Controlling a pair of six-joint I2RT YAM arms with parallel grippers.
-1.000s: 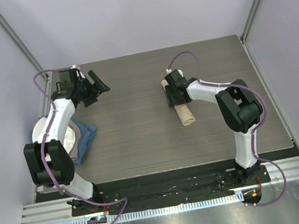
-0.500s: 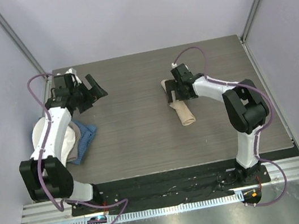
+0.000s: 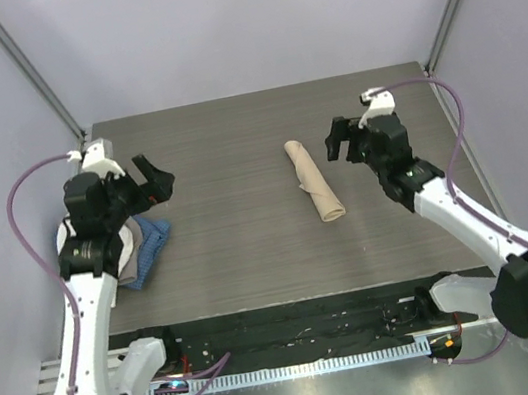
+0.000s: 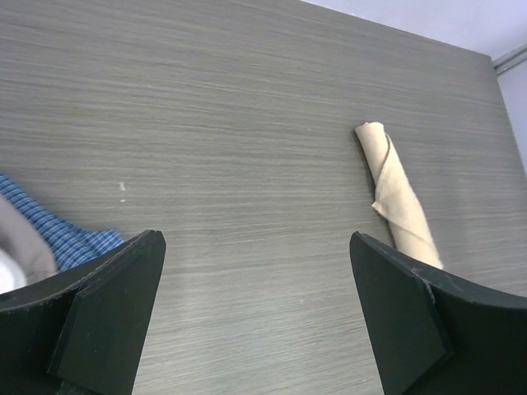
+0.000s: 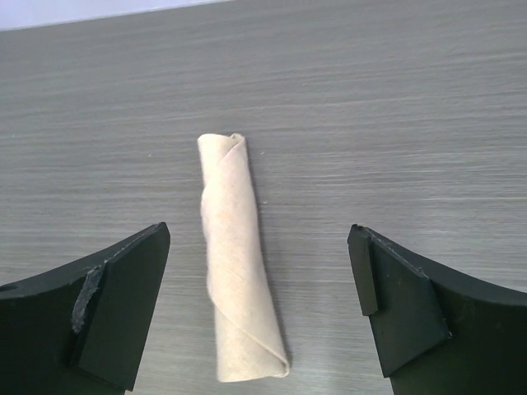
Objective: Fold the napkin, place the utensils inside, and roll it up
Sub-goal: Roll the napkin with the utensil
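The beige napkin (image 3: 314, 182) lies rolled into a tight tube on the table, near the middle right. It also shows in the left wrist view as a roll (image 4: 399, 196) and in the right wrist view (image 5: 237, 263). No utensils are visible; any inside the roll are hidden. My right gripper (image 3: 339, 139) hangs open above the table just right of the roll's far end, holding nothing (image 5: 259, 247). My left gripper (image 3: 156, 180) is open and empty at the left side (image 4: 255, 263), well away from the roll.
A blue checked cloth (image 3: 149, 245) and a pale cloth bundle (image 3: 122, 244) lie at the table's left edge under the left arm. Its blue corner (image 4: 62, 234) shows in the left wrist view. Grey walls enclose the table on three sides.
My right gripper let go of the napkin roll, opened wide and drew back to the right. My left arm pulled back toward the near left, its gripper opening a little further.
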